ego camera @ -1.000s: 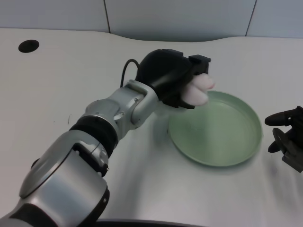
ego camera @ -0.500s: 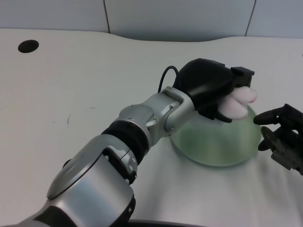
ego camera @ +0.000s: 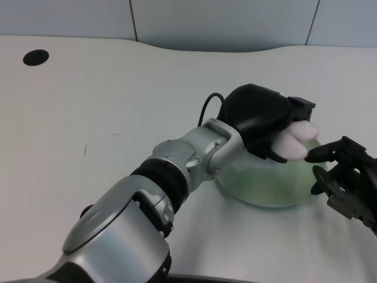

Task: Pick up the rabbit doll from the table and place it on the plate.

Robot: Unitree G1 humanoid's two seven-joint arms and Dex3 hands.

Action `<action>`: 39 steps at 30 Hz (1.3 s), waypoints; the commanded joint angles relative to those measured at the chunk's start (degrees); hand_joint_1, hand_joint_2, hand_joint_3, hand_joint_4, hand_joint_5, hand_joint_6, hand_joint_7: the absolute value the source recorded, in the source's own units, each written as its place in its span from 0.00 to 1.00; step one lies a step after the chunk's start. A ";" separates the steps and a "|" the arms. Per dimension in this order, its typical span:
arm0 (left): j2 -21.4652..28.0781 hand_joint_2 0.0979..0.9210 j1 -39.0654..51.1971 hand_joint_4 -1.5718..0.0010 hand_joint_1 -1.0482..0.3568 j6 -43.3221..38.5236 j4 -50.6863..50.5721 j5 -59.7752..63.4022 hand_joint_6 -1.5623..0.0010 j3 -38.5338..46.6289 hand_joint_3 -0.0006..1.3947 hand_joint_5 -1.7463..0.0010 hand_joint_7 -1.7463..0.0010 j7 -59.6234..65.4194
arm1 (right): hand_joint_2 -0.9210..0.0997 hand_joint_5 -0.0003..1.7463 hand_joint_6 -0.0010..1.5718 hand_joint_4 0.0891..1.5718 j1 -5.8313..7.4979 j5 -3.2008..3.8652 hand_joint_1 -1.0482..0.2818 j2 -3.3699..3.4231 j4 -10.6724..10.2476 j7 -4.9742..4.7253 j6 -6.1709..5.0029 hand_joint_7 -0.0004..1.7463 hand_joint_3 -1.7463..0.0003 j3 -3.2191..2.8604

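Note:
My left hand (ego camera: pixel 263 119) grips the rabbit doll (ego camera: pixel 296 140), a soft white and pink toy that sticks out past the black fingers. The hand hangs over the far right part of the pale green plate (ego camera: pixel 259 188), and much of the plate lies hidden under the hand and the silver forearm (ego camera: pixel 197 152). Whether the doll touches the plate I cannot tell. Most of the doll is covered by the hand.
My right hand (ego camera: pixel 347 177) sits at the plate's right rim, its fingertips close to the doll. A dark round hole (ego camera: pixel 35 57) marks the table at the far left. The table's back edge meets a grey wall (ego camera: pixel 224 23).
The left hand with the doll has dropped a little lower over the plate's right side. The right hand has shifted slightly left, nearer the doll.

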 commanded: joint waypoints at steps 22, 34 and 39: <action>1.39 1.00 -1.65 1.00 0.01 -0.74 0.03 -0.33 1.00 -0.02 0.17 1.00 1.00 -9.77 | 0.00 0.98 0.22 0.20 0.27 2.44 0.61 -0.13 1.07 1.46 -2.09 0.77 0.70 -1.28; 7.31 1.00 -2.50 0.96 0.08 -10.54 -1.91 -9.52 0.95 8.99 0.16 0.98 0.98 -17.03 | 0.00 0.95 0.23 0.21 -0.15 1.12 0.58 0.32 1.26 -2.82 -1.10 0.75 0.69 -1.65; 12.20 1.00 -1.05 0.96 0.10 -15.28 -3.24 -13.00 0.94 12.36 0.15 0.97 0.97 -20.04 | 0.00 0.94 0.22 0.21 -0.65 1.60 0.59 0.58 2.04 -3.45 -1.56 0.75 0.69 -2.14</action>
